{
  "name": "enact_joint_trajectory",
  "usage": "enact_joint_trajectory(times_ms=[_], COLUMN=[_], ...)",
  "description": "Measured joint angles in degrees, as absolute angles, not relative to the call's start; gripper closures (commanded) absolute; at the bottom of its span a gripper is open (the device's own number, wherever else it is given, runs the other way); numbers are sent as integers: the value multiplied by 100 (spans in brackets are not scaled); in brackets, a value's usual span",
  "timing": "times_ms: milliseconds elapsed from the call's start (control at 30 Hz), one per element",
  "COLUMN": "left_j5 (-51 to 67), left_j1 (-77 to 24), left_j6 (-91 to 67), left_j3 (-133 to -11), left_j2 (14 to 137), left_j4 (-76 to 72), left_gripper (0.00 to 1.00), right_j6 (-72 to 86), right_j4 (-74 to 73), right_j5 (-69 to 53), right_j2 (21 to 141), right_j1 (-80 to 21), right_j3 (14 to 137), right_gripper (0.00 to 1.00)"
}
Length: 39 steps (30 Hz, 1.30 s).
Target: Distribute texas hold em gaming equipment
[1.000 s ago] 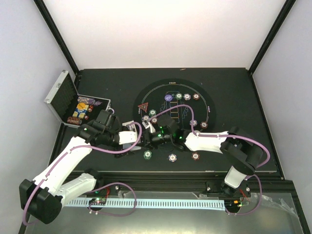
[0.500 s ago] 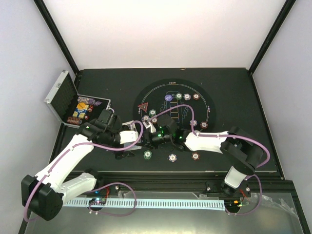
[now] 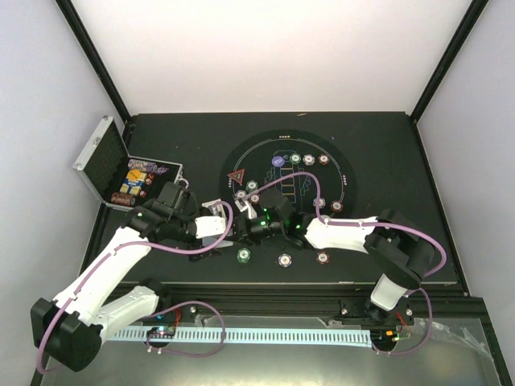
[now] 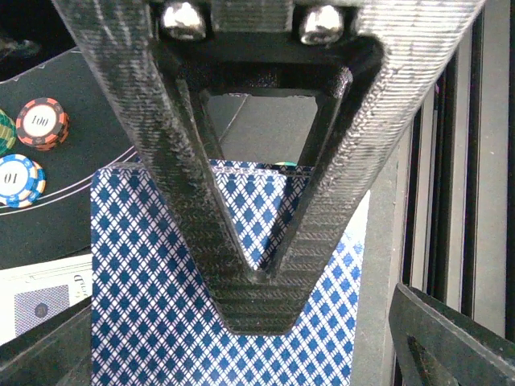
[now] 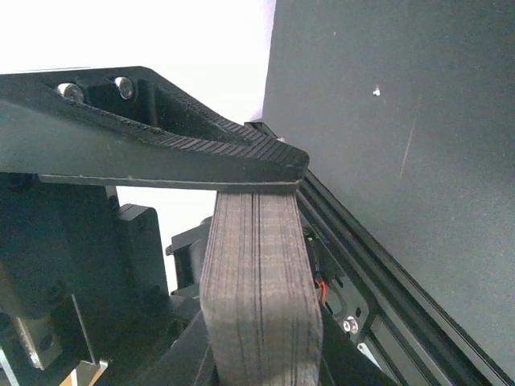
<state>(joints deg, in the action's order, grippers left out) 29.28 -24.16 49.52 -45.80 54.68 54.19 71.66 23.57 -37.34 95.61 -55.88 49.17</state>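
My right gripper (image 5: 265,273) is shut on a thick deck of playing cards (image 5: 259,305), seen edge-on; in the top view it (image 3: 252,227) hovers at the mat's near-left edge. My left gripper (image 4: 257,283) has its tips shut in a V over a blue-diamond card back (image 4: 161,322); I cannot tell whether they touch it. In the top view it (image 3: 221,229) sits just left of the right gripper. Green (image 3: 243,256), purple (image 3: 285,260) and red-brown (image 3: 323,258) chips lie along the mat's near rim. A red triangle marker (image 3: 236,177) lies at the mat's left.
The round black mat (image 3: 265,149) carries more chips and a purple button (image 3: 281,160) along its far side. The open silver case (image 3: 105,157) stands far left, with chips in it. A white card (image 4: 40,297) and three chips (image 4: 42,122) lie left of the left gripper's fingers. The table's rail (image 4: 451,201) runs on the right.
The left gripper was slightly further right half a second ago and has come back left beside the right gripper. The right arm has not moved.
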Motion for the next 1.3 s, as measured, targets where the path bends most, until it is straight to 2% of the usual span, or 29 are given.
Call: enact_joint_trajectory(times_ms=[167, 400, 533, 700, 767, 900, 1000, 1033, 1133, 1167, 1200, 1233, 1300], left_j5=[2915, 2829, 2825, 2808, 2788, 2740, 2687, 2672, 2611, 2593, 2580, 2571, 2569], left_j1=[-2416, -2416, -2421, -2421, -2421, -2421, -2440, -2443, -2447, -2447, -2447, -2447, -2447], left_j6=[5026, 5043, 5074, 5072, 5072, 5070, 5041, 5033, 5004, 4991, 4984, 4984, 4987], left_j3=[-4521, -4515, -4517, -4519, -4519, -4517, -4512, -4512, -4512, -4512, -4512, -4512, -4512], left_j2=[5489, 5664, 5677, 5690, 5690, 5688, 5662, 5653, 5618, 5612, 5612, 5612, 5607], left_j4=[5347, 5256, 5264, 5262, 5260, 5251, 5223, 5221, 5188, 5177, 5166, 5164, 5157], left_gripper=[18, 36, 38, 47, 54, 84, 98, 98, 96, 81, 55, 39, 26], right_j6=[7148, 7118, 7074, 7057, 7059, 7050, 7035, 7032, 7017, 7015, 7017, 7022, 7070], right_j4=[2307, 2196, 2104, 2053, 2058, 2058, 2062, 2075, 2134, 2150, 2187, 2228, 2329], right_j5=[-3752, -3754, -3736, -3726, -3721, -3710, -3688, -3682, -3645, -3629, -3612, -3610, -3612], right_j2=[9557, 9557, 9557, 9566, 9574, 9594, 9596, 9596, 9596, 9596, 9596, 9596, 9598], right_j1=[-5590, -5592, -5590, -5592, -5592, -5592, -5590, -5592, -5592, -5590, -5590, -5592, -5592], right_j3=[4917, 4919, 4923, 4958, 4958, 4982, 4982, 4982, 4978, 4971, 4954, 4934, 4904], right_gripper=[99, 99, 99, 99, 99, 99, 99, 99, 99, 99, 99, 99, 99])
